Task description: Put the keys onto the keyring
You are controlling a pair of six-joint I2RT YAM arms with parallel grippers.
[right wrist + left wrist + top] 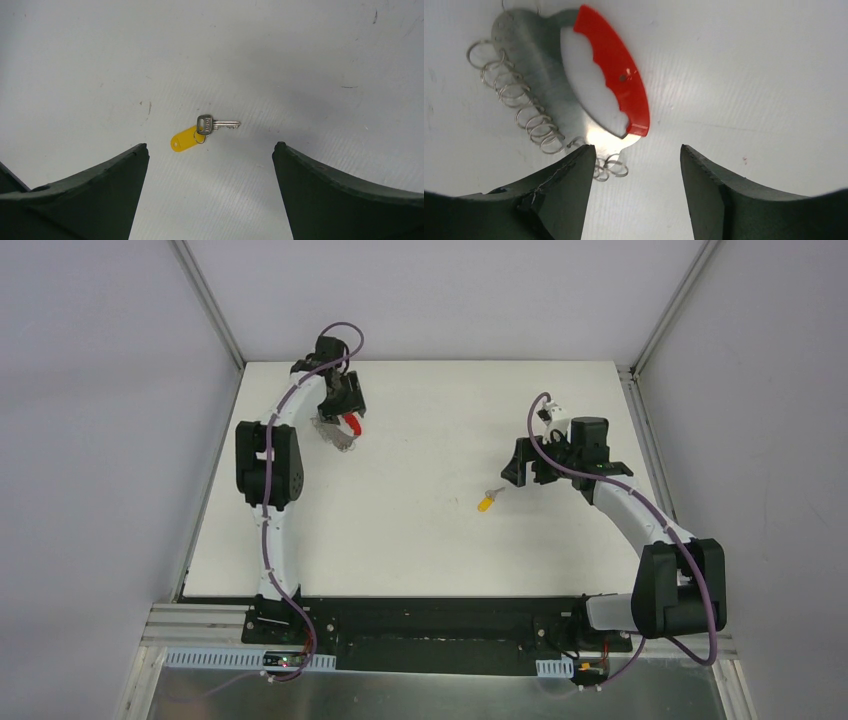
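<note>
The key (218, 124) is a tiny silver key with a yellow plastic tag (186, 139). It lies flat on the white table, also seen in the top view (487, 502). My right gripper (210, 146) is open and empty, hovering just short of the key; in the top view it (514, 474) is up and to the right of the key. The keyring (616, 75) is a silvery metal piece with a red band and a row of small wire rings (519, 97). It lies at the far left (350, 426). My left gripper (636, 150) is open above its far end and holds nothing.
The white table (430, 550) is bounded by grey walls left, right and back, with a metal rail (640, 430) along the right edge. The arm bases sit on a black strip (440, 625) at the near edge.
</note>
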